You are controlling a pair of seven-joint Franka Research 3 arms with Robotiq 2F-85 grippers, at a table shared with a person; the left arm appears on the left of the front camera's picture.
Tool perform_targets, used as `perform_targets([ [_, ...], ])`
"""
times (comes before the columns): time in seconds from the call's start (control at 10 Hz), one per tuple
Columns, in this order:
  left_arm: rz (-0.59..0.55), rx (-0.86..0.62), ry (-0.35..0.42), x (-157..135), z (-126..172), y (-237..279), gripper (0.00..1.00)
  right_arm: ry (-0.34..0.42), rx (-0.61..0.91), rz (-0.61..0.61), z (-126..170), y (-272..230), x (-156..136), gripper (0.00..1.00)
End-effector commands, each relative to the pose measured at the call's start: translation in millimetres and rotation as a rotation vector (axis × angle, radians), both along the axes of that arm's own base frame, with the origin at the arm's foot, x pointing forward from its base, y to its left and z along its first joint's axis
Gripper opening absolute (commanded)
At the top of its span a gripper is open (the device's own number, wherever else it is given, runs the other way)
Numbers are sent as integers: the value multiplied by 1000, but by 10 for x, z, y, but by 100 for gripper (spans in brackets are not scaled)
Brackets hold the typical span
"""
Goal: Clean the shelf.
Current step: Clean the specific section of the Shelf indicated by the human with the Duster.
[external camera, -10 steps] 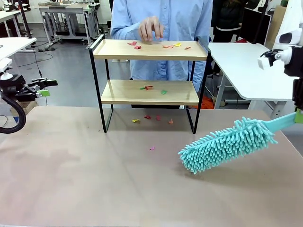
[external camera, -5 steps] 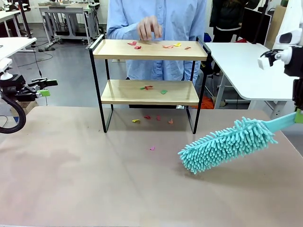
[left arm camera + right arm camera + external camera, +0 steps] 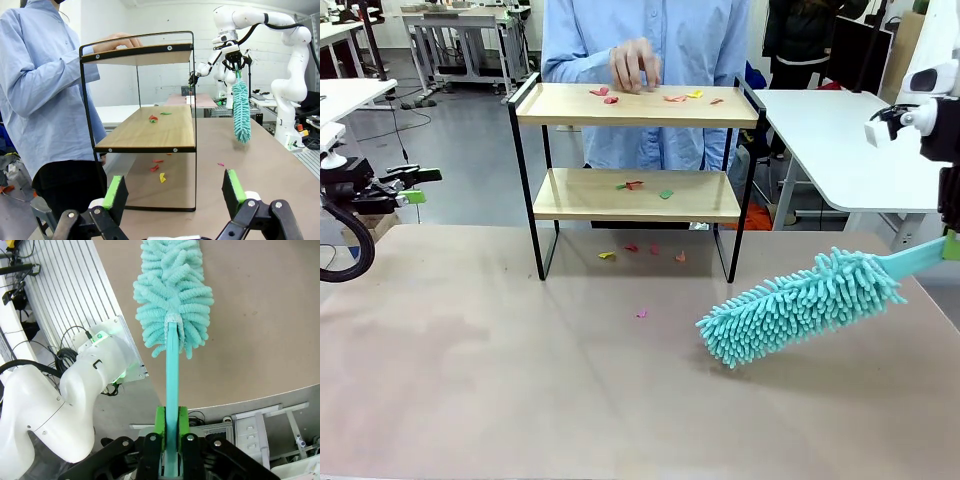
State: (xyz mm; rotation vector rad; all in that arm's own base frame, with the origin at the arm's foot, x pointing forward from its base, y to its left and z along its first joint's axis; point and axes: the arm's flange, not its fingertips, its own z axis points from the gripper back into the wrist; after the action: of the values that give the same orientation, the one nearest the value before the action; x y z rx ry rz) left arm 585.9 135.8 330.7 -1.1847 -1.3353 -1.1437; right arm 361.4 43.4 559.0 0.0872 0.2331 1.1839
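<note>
Looking back a sec, only the person's hand (image 3: 635, 65) drifted slightly left over the shelf (image 3: 570, 105); right tool (image 3: 170, 421) still pinches the duster (image 3: 800, 305), left tool (image 3: 174, 192) spread.

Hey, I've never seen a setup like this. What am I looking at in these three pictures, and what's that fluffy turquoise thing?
Two white robot arms work at a table, each ending in a two-finger gripper. The wide picture comes from a fixed camera between them, facing a person. The other two come from cameras on the wrists. The fluffy thing is a duster; the right gripper is shut on its handle. The left gripper is open and empty. On the table stands a two-board shelf, with coloured scraps on both boards and on the table. The person's hand is at the top board.
</note>
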Motion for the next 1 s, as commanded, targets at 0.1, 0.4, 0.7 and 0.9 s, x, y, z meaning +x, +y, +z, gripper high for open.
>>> perform_targets([
  [0.1, -2, 0, -2, -22, 33, -4, 100, -2, -8, 2, 21, -28, -25, 13],
  [0.4, -2, 0, -2, -22, 33, -4, 100, -92, 127, 15, 523, 335, -173, 13],
  [0.7, -2, 0, -2, -22, 33, -4, 100, -110, 189, -14, 1053, 900, -280, 13],
  [0.9, -2, 0, -2, -22, 33, -4, 100, -172, 260, -106, 1332, 1394, -462, 13],
])
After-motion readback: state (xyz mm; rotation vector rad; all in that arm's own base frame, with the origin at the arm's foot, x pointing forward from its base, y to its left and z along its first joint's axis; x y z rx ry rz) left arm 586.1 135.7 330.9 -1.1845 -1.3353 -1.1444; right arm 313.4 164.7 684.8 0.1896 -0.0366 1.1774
